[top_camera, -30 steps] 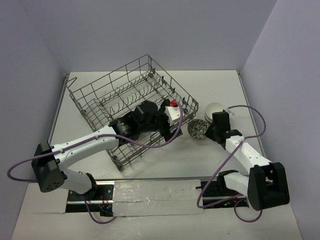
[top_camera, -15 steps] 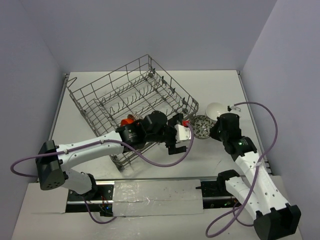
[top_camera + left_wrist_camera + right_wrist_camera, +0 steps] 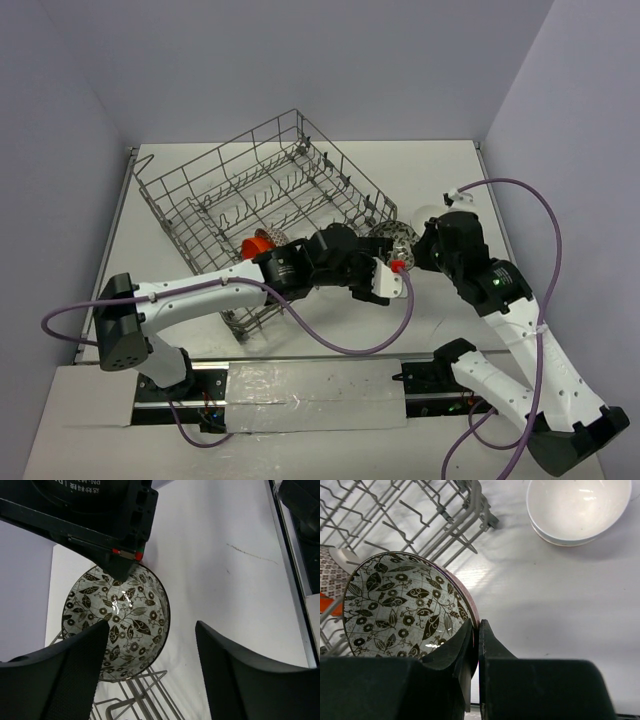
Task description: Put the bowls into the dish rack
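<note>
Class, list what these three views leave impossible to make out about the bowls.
- Top view: white bowl, mostly behind the right arm.
- Right wrist view: orange bowl, cut by the left edge and dish rack wires.
- Left wrist view: whether the left tool touches the patterned bowl; its finger covers the rim.

White table [image 3: 440,165] spreads out under the left gripper [image 3: 150,670] and well beyond it. A thin dark scratch [image 3: 248,553] shows on it, ahead of the finger on the right of the left wrist view. Lilac walls [image 3: 300,60] stand far ahead. Back behind the gripper, at the near edge, a silvery tape strip [image 3: 310,385] lies across a black plate [image 3: 205,378].
</note>
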Robot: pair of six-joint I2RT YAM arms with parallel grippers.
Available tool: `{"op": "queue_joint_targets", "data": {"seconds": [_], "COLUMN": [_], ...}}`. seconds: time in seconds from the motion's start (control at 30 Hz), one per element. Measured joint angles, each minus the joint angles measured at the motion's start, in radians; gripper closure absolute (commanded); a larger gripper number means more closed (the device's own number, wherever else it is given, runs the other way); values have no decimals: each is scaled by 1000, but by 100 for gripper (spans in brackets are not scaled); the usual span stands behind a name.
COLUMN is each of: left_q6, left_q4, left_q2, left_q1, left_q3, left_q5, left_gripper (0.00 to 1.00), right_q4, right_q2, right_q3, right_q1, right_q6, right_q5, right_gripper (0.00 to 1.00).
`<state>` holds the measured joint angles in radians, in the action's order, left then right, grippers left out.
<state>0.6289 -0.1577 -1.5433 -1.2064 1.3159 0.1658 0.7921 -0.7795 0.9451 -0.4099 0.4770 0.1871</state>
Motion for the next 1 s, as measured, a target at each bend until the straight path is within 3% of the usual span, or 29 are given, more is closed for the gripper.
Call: {"op": "queue_joint_targets", "data": {"seconds": [0.13,0.37,1.0], "left_q6": [33,60,85], "left_q4": [-29,-198,-373], "left_q2": [-40,-133,-192], "left_q1": [-2,-8,-26], "left_q3": [37,176,243], "left_q5": [-6,-8,-107], "left_gripper": [43,57,59], "right_q4": [21,55,87], "right_q2": [-9,-40,-72], "right_q3": [3,12,39], "right_q1": [-11,-37,-68], "right_q6": [-3,-8,-19], "right_q5": [16,59,116], "right_gripper": [100,100,100]}}
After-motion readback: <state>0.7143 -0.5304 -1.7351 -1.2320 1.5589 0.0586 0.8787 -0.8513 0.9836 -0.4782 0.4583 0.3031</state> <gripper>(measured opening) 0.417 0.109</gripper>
